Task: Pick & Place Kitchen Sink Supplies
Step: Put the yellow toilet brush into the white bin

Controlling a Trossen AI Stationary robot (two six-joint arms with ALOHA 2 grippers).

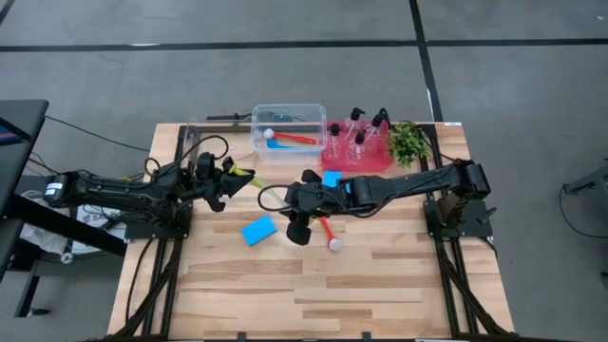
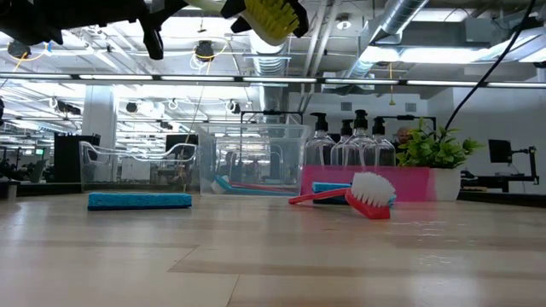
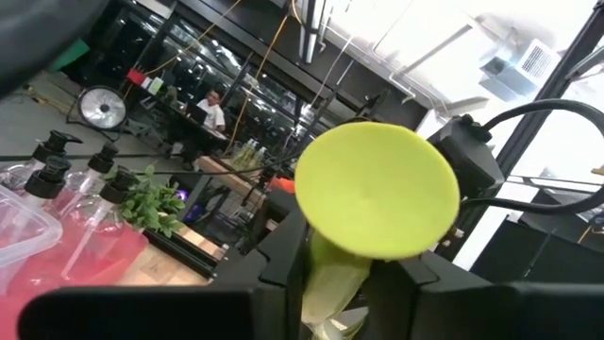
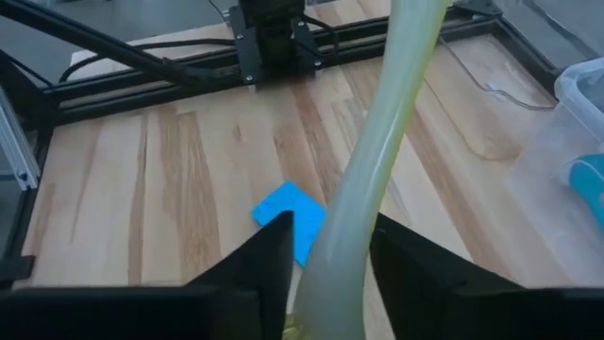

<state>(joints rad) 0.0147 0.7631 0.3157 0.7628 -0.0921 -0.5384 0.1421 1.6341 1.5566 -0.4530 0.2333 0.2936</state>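
High view puts both grippers above mid-table, meeting over one yellow-green brush [image 1: 249, 180]. Left gripper [image 1: 231, 175] clamps its flared handle end; right gripper [image 1: 302, 199] is closed on the pale handle, which passes between its fingers [image 4: 264, 260]. Two sponges lie on the table below; a red brush [image 1: 328, 233] lies just beside the right gripper. Bottles [image 1: 366, 133] stand in the red tray [image 1: 332, 157], beside the tub [image 1: 290, 128].
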